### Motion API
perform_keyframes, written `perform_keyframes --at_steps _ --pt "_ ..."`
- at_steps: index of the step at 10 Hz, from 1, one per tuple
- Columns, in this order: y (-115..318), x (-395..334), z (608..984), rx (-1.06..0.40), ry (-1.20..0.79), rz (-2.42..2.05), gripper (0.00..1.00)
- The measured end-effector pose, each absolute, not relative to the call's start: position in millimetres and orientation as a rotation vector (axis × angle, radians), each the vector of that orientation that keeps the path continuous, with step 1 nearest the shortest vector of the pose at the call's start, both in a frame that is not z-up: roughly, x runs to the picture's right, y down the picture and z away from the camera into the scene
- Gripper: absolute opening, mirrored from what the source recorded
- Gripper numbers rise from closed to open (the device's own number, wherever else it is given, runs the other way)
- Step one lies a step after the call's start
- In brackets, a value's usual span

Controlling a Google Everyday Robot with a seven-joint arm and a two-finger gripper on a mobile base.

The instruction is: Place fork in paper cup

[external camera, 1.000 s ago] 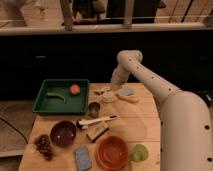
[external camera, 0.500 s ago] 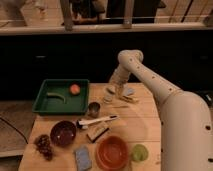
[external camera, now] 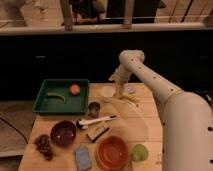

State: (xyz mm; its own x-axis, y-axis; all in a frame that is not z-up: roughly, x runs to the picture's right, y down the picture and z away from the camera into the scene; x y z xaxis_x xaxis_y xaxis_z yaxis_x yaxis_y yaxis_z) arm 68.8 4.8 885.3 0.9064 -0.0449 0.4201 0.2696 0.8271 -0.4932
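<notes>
Nearest us, along the front edge of a wooden table (external camera: 135, 125), we find a blue sponge (external camera: 82, 156), an orange bowl (external camera: 112, 152) and a translucent green cup (external camera: 139, 152), with dark grapes (external camera: 44, 145) and a purple bowl (external camera: 63, 132) to the left. Just behind them lies a white-handled tool (external camera: 97, 120) with a black end, and behind that stands a small metal cup (external camera: 93, 108). Farther back on the left, a green tray (external camera: 50, 111) holds an orange fruit (external camera: 75, 89). The white paper cup (external camera: 107, 92) stands upright just right of the tray, and we see no fork in it. The pale-yellow fork (external camera: 130, 98) lies flat on the table to the cup's right, apart from it. The robot's white arm (external camera: 150, 80) reaches in from the right, bends high and points down, so the gripper (external camera: 120, 90) hangs between cup and fork, well above the table. We cannot tell whether it is released or clenched. Compared with a second ago, the gripper sits slightly nearer the fork, while fork and cup lie where they were. We judge the fork not yet picked up, so grasp, lift and drop into the cup all remain.
</notes>
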Motion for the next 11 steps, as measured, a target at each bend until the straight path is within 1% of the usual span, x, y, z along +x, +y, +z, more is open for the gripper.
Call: perform_keyframes --at_steps 11 --pt "4.6 67.8 882.8 -0.561 -0.427 -0.176 0.8"
